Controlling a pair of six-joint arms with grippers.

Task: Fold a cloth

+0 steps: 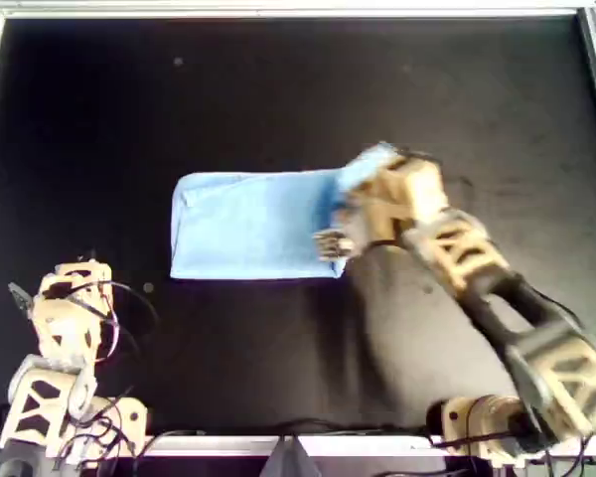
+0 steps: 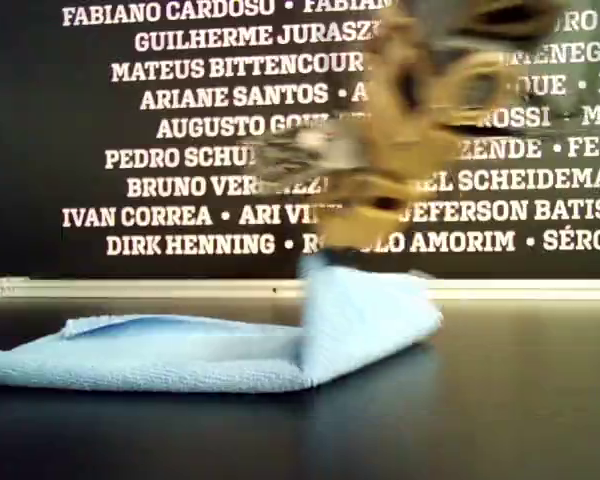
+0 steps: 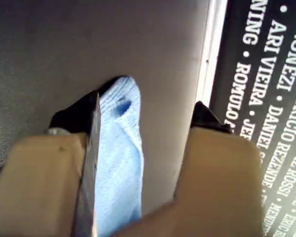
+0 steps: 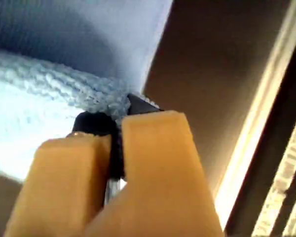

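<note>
Black table: one cloth, two arms.

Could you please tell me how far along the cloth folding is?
Done: the cloth already lies as a long rectangle, apparently folded once. In hand: my second gripper is shut on its edge at the overhead view's right, lifted off the table. Left: carrying that end across and releasing. My first gripper is open.

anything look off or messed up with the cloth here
Nothing looks damaged. The cloth lies flat and folded except its end on the overhead view's right, which my second claw pinches up into a peak, as expected mid-fold.
</note>
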